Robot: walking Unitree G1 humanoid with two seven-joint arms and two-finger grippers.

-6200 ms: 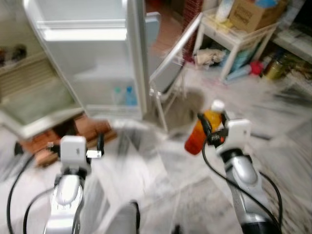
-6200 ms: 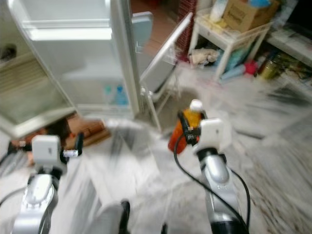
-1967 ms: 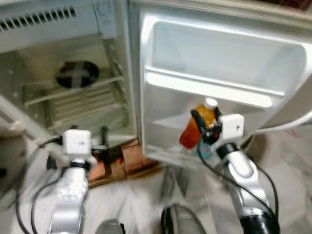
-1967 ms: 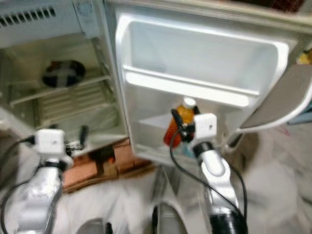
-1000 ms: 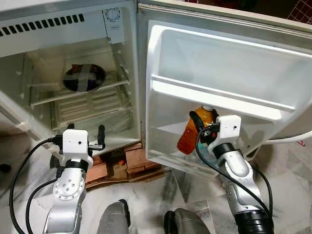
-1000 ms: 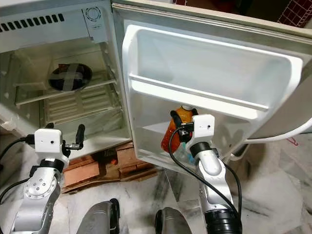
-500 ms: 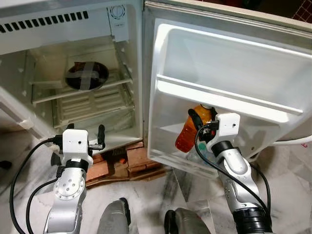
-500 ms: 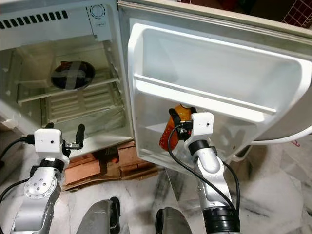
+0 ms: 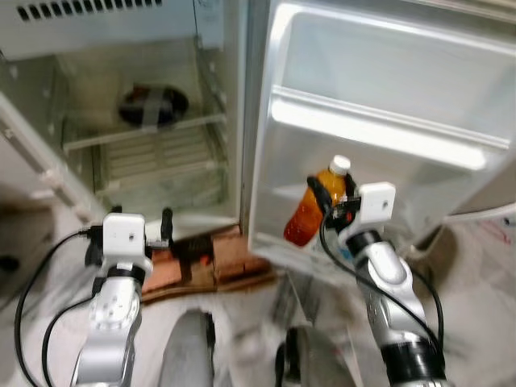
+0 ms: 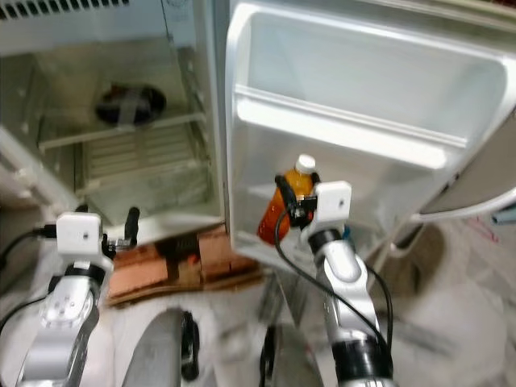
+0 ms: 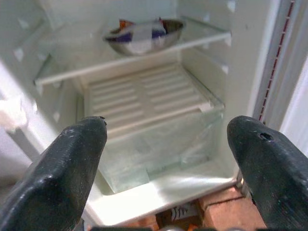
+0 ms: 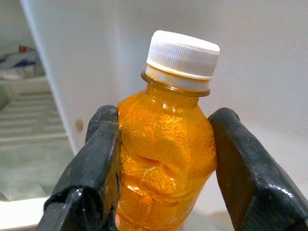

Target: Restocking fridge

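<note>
Orange juice fills the white-capped bottle that sits squarely between the two black fingers of the right pincer — clamped on its body below the neck, cap end up and leaning slightly. The pincer holds it just in front of the open fridge door, below the door's white shelf rail. The left pincer hangs low with its fingers wide apart, facing the fridge interior — a metal bowl with packets in it rests on the upper shelf.
</note>
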